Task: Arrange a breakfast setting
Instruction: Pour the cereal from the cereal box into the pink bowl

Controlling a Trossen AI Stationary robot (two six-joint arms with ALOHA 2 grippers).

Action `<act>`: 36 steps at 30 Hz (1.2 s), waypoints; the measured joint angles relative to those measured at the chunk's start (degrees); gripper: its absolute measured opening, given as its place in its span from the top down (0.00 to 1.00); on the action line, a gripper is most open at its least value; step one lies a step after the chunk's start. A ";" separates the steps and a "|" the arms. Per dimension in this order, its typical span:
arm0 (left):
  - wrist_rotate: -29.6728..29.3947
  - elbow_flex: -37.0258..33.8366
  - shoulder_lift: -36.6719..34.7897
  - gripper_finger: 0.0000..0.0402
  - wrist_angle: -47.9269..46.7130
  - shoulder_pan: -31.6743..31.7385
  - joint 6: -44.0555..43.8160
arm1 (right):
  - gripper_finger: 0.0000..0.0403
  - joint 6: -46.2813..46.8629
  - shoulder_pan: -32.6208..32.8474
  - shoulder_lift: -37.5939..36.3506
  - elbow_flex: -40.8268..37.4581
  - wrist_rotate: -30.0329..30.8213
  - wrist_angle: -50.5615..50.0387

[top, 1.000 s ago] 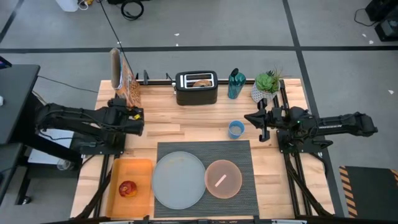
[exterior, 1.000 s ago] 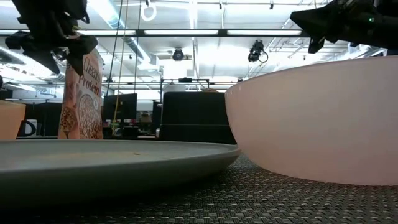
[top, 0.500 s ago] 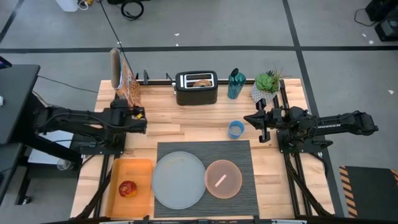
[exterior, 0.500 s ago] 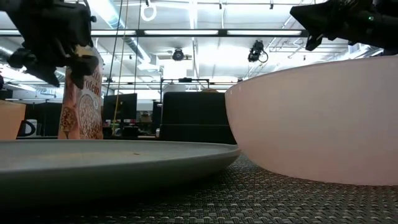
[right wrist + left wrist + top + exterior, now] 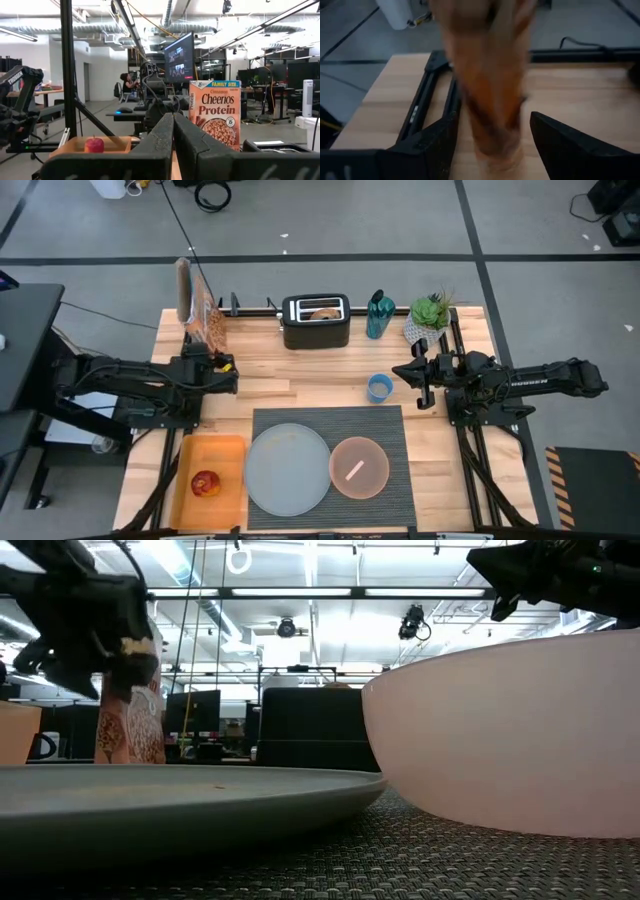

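The cereal box stands upright on its bottom at the table's far left. My left gripper is open at the box's near narrow edge. Its fingers stand on either side of that edge; whether they touch it I cannot tell. On the ribbed placemat lie the grey plate and the pink bowl, with the spoon inside the bowl. The red apple sits in the orange tray. The bagel sticks out of the toaster. My right gripper waits shut, raised at the right.
The black toaster, a teal bottle and a potted plant line the far edge. A small blue cup stands just beyond the placemat. Bare wood lies between the left gripper and the toaster.
My left gripper has sunk in front of the cereal box, from level with the box's top to about halfway down it. It has also edged a little toward the table's middle. The box has stayed where it was.
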 joint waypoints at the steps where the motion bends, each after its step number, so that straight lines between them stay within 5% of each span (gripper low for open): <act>1: 0.21 -0.88 0.00 0.38 1.26 0.31 0.42 | 0.96 0.00 0.00 0.00 0.00 -0.02 0.00; 13: 0.23 -9.31 -0.02 0.48 18.42 3.98 7.93 | 0.96 1.10 0.01 0.58 0.00 -0.15 0.00; 21: -0.41 -11.28 -0.04 0.60 20.81 4.67 10.64 | 0.96 1.11 0.00 1.75 0.01 -0.11 0.07; 28: -0.15 -7.70 -0.13 0.72 15.33 4.69 11.82 | 0.96 1.11 0.00 1.75 0.01 -0.09 0.87; 36: -0.22 4.94 -0.15 0.73 -2.43 3.75 11.68 | 0.96 1.11 0.00 1.75 0.01 -0.04 0.85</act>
